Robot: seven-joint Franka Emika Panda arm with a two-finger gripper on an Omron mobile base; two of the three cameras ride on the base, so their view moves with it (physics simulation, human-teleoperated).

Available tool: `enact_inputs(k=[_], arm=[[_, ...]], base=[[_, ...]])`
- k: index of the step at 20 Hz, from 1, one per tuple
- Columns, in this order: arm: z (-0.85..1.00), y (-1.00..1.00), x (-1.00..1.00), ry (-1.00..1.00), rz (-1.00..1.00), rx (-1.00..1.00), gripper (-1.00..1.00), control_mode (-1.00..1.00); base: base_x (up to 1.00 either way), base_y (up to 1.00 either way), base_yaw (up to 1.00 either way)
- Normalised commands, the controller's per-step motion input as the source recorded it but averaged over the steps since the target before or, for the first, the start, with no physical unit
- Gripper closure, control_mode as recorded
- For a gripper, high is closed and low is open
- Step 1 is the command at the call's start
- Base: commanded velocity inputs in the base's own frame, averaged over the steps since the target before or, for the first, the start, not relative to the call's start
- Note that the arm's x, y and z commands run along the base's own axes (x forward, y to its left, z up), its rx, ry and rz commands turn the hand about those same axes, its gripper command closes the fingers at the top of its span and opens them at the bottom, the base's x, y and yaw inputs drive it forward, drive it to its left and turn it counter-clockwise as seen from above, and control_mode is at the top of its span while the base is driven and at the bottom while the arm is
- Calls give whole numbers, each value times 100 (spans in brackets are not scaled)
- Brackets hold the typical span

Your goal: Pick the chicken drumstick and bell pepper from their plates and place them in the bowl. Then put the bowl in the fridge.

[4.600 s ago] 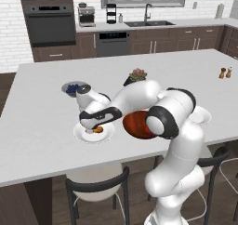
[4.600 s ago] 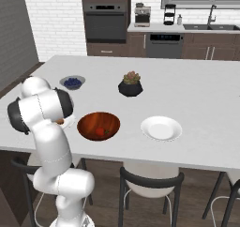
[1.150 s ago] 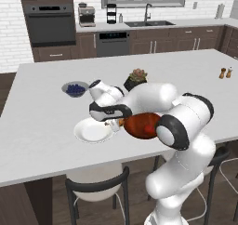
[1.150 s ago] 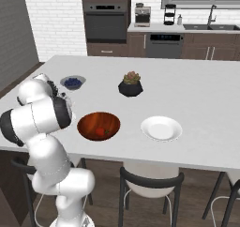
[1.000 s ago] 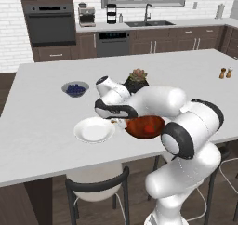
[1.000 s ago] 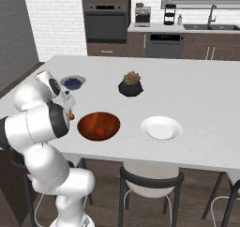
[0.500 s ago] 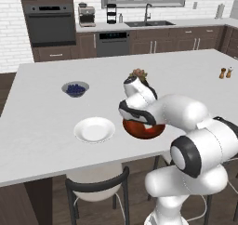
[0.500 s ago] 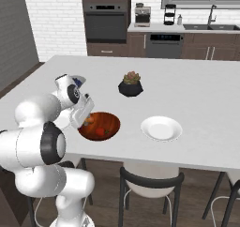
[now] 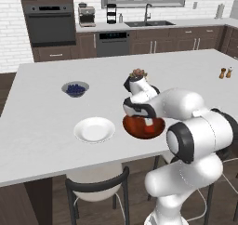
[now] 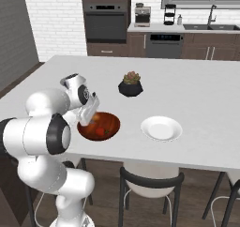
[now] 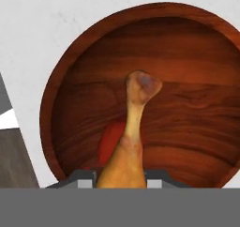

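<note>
1. Gripper [image 11: 123, 177] clamped on the drumstick [image 11: 127, 141], meaty end between the fingers, bone end pointing out ahead.
2. Hanging right over the bowl [image 11: 187, 104], drumstick apparently clear of the wood inside.
3. Red pepper [image 11: 110, 139] lying in the bowl already, half hidden behind the drumstick in the hand view, a red spot [image 10: 100, 130] from the right base view.
4. Bowl [image 9: 143, 126] sitting near the front edge of the tabletop [image 9: 42, 112], with the gripper [image 9: 148, 122] tucked low above it.
5. One white plate [image 9: 94, 129] just left of the bowl in the left base view, bare.
6. Second white plate [image 10: 161, 128] on the bowl's other side in the right base view, also bare.
7. Black plant pot [image 10: 131, 87] behind the bowl, small blueberry bowl [image 9: 75, 88] further back to the left.
8. Salt and pepper pair [image 9: 225, 73] close together at the far right of the tabletop.
</note>
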Motion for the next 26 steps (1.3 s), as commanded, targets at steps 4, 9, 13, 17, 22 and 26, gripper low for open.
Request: enact_inputs(k=[4, 9, 13, 17, 22, 26], arm=[[-31, 5, 38, -1, 0, 7, 100, -100], [-28, 2, 25, -1, 0, 5, -100, -100], [0, 6, 5, 0, 0, 7, -100, -100], [-2, 8, 0, 0, 0, 10, -100, -100], [34, 8, -40, 0, -1, 5, -100, -100], [26, 49, -98, 0, -18, 9, -100, -100]], base=[[0, 0, 0], [0, 0, 0], [0, 0, 0], [0, 0, 0], [0, 0, 0], [0, 0, 0]])
